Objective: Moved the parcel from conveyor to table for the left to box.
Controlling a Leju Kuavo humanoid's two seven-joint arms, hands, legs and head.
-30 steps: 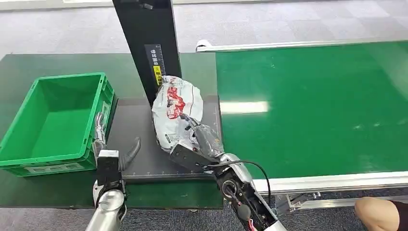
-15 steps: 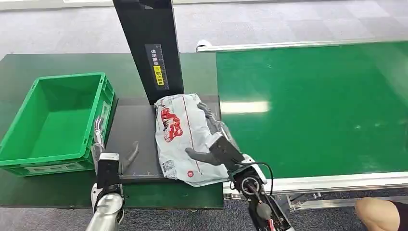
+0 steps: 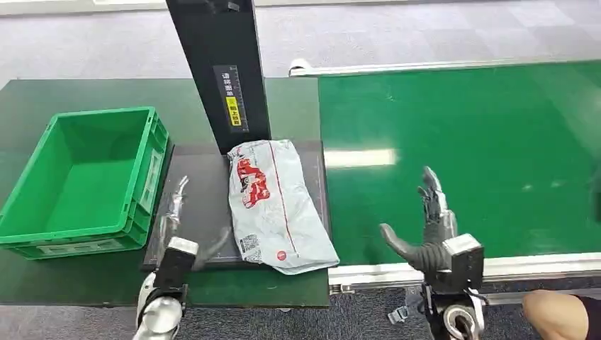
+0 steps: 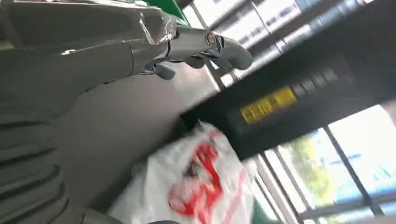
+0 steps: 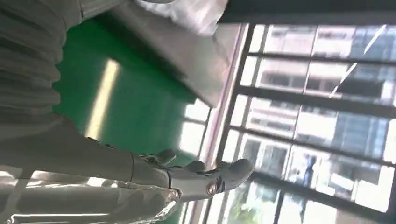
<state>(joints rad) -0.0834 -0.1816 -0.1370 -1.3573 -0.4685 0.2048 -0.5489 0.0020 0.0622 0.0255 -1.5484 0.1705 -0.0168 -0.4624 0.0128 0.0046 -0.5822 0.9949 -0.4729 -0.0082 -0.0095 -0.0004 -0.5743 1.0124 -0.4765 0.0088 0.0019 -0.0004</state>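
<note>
The parcel [image 3: 275, 202], a soft white-grey mailer bag with red print, lies flat on the dark mat [image 3: 198, 191] of the table, beside the green conveyor belt [image 3: 461, 156]. My right hand [image 3: 429, 234] hovers over the belt's near edge, clear of the parcel, fingers spread and empty. To the left of the parcel, above the mat's near edge, my left hand [image 3: 186, 237] is empty too, its fingers apart. The left wrist view shows the parcel [image 4: 196, 186] just beyond my left hand [image 4: 140, 51]. My right hand [image 5: 187, 179] appears in the right wrist view over the green belt [image 5: 135, 102].
An empty green crate [image 3: 85, 180] stands on the table at the left. A black post [image 3: 220, 67] with a yellow label rises behind the parcel. A person's knee [image 3: 556, 315] is at the lower right, beyond the conveyor's metal frame [image 3: 510, 265].
My right hand laid the parcel flat on the mat, let go and drew back to the right over the belt edge. My left hand shifted slightly toward the parcel.
</note>
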